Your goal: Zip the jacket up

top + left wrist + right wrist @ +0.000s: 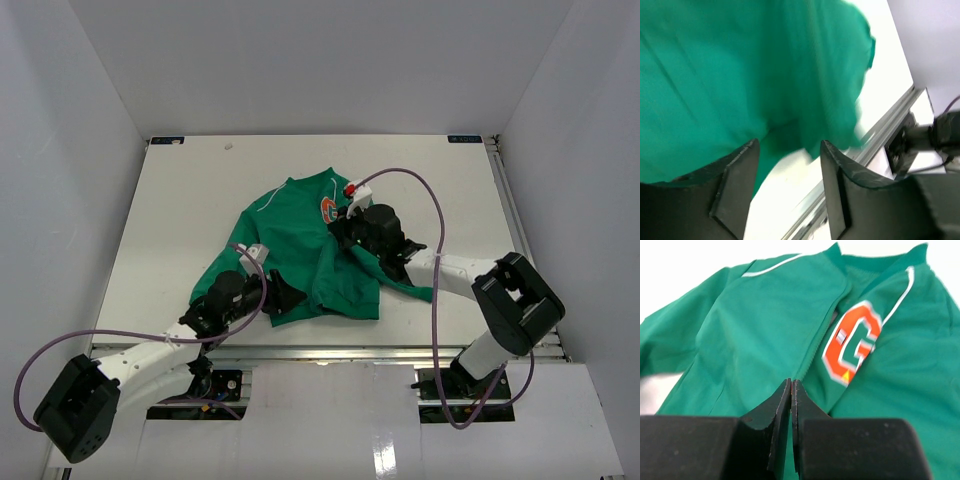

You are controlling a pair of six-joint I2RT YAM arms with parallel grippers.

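The green jacket (300,255) lies front up on the white table, collar at the far side. Its orange "G" emblem (852,342) sits right of the zipper (827,322), which runs from the collar down to my right fingertips. My right gripper (791,382) is raised above the chest (343,232), jaws pressed together on the zipper line with a thin reddish sliver between the tips. My left gripper (789,145) is open at the jacket's lower hem (790,125), near the front left corner (285,298). Nothing is between its fingers; that view is blurred.
The table's metal front rail (880,135) runs just in front of the hem and shows in the top view (350,350). Purple cables (435,215) loop over both arms. White walls close in three sides. The right arm lies over the jacket's right sleeve (405,285).
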